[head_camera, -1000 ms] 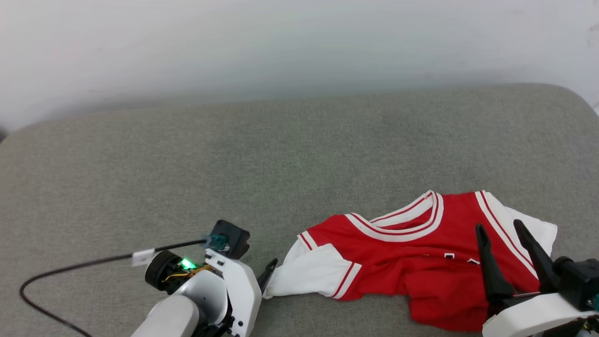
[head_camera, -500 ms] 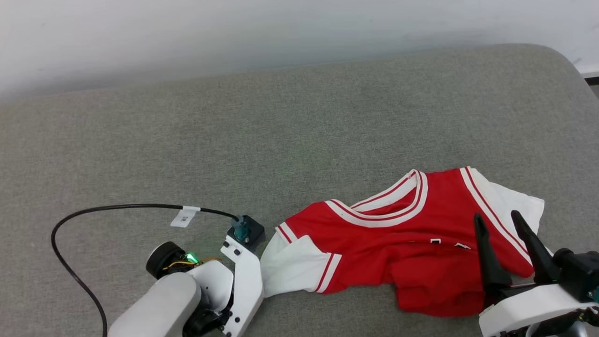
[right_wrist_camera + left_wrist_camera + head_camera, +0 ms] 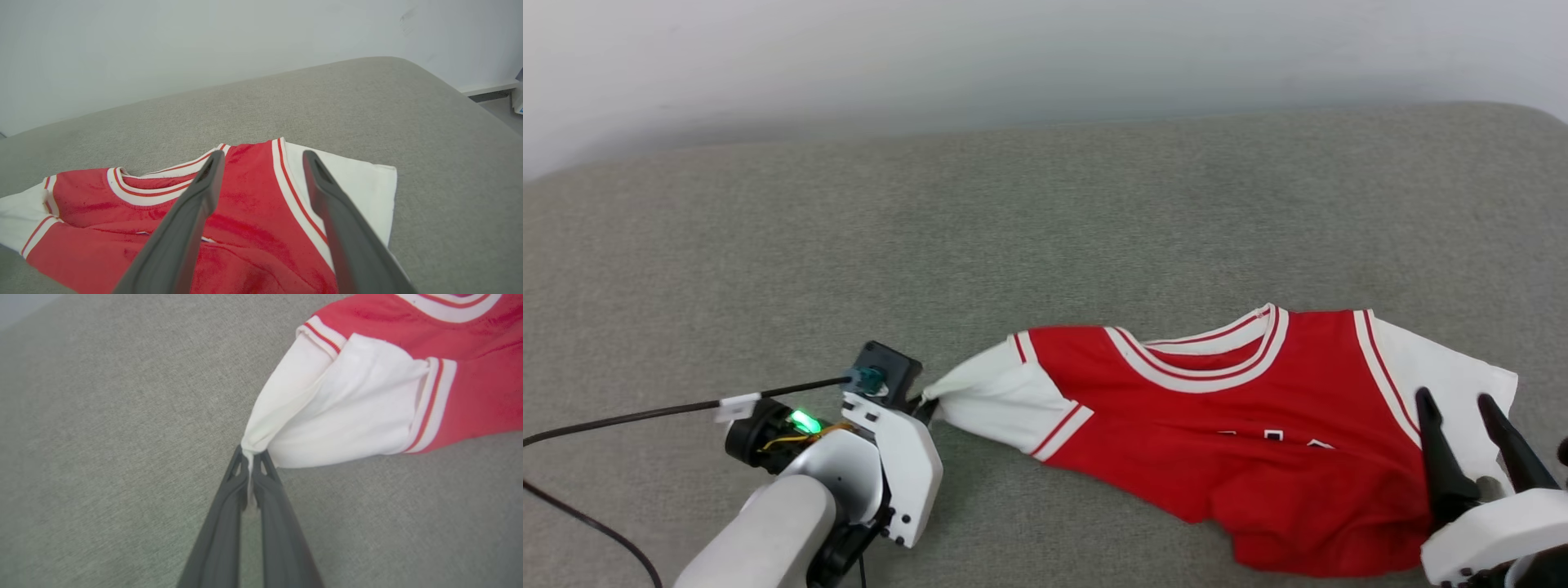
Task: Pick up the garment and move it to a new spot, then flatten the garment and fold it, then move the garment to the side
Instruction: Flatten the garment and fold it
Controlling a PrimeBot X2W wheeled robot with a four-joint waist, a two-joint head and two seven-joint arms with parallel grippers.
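The right gripper [image 3: 262, 159], spread wide, hangs over the garment [image 3: 249, 204] (apparently not touching) on grey upholstery [image 3: 408, 106].

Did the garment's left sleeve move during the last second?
Yes. The camera shifted, but against the right corner of the cushion the right sleeve of the garment stayed, while its left sleeve, pinched in the left hand, went further left.

In the head view, the left claw [image 3: 923, 403] was almost wholly hidden behind its own white wrist housing [image 3: 907, 465]. The lower right corner cut off the right claw [image 3: 1454, 400]. The garment [image 3: 1241, 425] had its chest lettering [image 3: 1270, 439] sunk in a fold, unreadable. The black cable [image 3: 621, 418] ran off the left edge.
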